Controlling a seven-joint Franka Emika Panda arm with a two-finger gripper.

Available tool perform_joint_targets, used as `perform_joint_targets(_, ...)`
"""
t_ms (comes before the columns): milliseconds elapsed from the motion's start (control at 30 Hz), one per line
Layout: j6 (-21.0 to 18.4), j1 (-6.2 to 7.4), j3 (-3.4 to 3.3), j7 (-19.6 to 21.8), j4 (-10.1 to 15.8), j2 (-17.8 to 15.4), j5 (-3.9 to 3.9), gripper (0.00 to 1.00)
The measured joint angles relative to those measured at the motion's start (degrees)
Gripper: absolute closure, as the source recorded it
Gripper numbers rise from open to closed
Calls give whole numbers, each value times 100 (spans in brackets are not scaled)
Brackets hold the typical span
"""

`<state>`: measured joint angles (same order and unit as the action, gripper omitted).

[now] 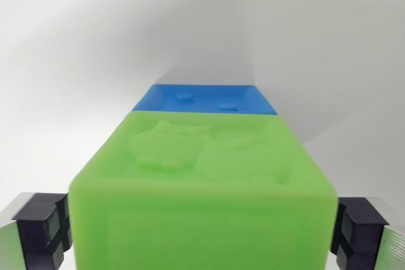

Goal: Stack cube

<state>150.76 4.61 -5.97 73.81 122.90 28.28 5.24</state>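
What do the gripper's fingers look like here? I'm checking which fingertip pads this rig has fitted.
Only the tips of the gripper show, at the bottom corners of the wrist view. Each of the fingers ends in a dark navy-black blocky pad with grooved faces, mounted on a pale silvery-grey metal piece. No cables or markings are visible.

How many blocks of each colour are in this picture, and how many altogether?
Green cube: 1, between the fingers of the gripper
Blue cube: 1, beyond the green one on the white surface
Total: 2 cubes
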Motion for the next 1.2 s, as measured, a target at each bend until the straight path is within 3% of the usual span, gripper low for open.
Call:
perform_joint_targets(600, -232, 27, -36, 16, 30, -286, -21, 0)
perform_joint_targets(1200, -948, 66, -105, 114, 52, -1042, -176, 0)
